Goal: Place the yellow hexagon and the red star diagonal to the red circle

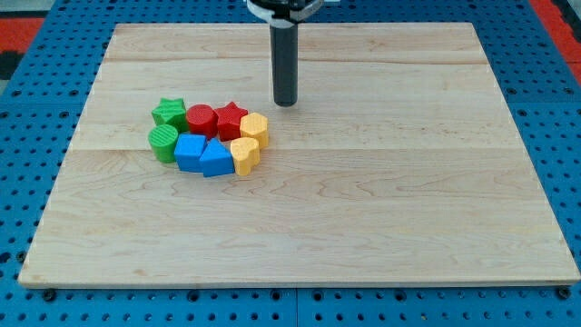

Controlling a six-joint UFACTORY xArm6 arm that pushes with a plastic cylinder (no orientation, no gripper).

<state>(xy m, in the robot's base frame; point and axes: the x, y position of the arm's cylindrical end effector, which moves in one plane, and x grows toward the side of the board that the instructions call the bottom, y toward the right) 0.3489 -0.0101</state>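
The blocks lie in one tight cluster left of the board's middle. The red circle sits in the cluster's top row, with the red star touching it on its right. The yellow hexagon touches the red star's right side. My tip rests on the board above and to the right of the yellow hexagon, a small gap away, touching no block.
A green star and a green cylinder sit at the cluster's left. A blue cube and a blue wedge-like block sit along the bottom, with a yellow heart at the right. The wooden board lies on a blue pegboard.
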